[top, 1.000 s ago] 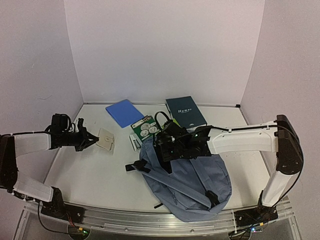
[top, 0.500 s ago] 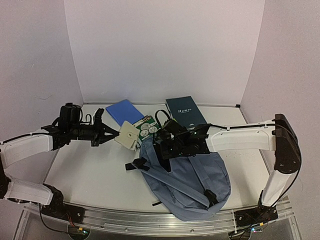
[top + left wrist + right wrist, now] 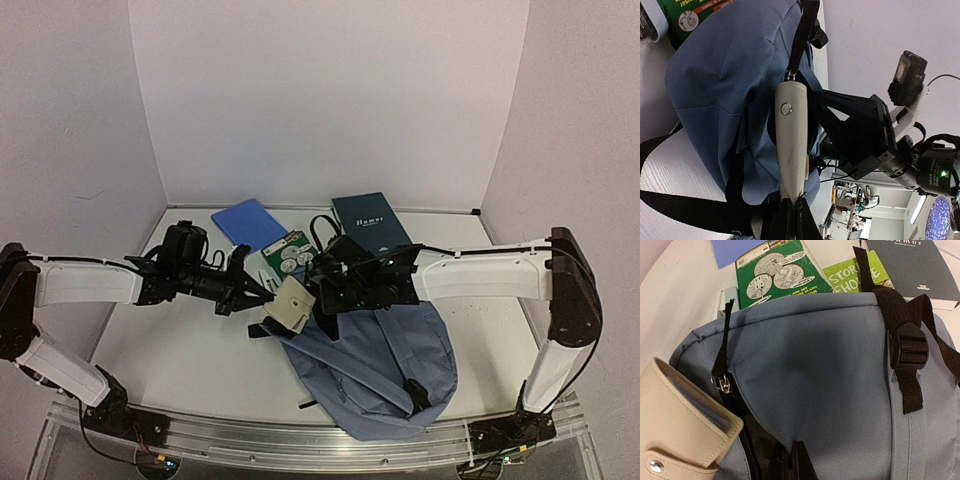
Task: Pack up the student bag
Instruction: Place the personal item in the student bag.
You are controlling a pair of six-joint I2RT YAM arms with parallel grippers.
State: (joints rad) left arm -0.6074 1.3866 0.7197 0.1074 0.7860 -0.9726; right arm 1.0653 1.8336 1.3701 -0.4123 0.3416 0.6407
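The student bag (image 3: 385,365), slate-blue with black straps, lies at the table's front middle with its zipped mouth towards the left. My right gripper (image 3: 335,290) is shut on the bag's fabric edge (image 3: 805,425) beside the zipper and holds the flap up; its fingertips (image 3: 795,460) pinch the cloth. My left gripper (image 3: 262,292) is shut on a cream snap-button notebook (image 3: 293,303). That notebook (image 3: 791,140) stands edge-on at the bag's dark opening, next to the zipper pull (image 3: 720,382). In the right wrist view the notebook (image 3: 680,425) is at the lower left.
Behind the bag lie a green picture book (image 3: 285,255), a bright green book (image 3: 855,275), a dark teal book (image 3: 372,222) and a blue notebook (image 3: 248,224). A black strap (image 3: 268,332) trails left of the bag. White walls enclose the table.
My left arm has swung right across the table, carrying the cream notebook from the left side to the bag's opening. The right gripper has kept its hold on the bag.
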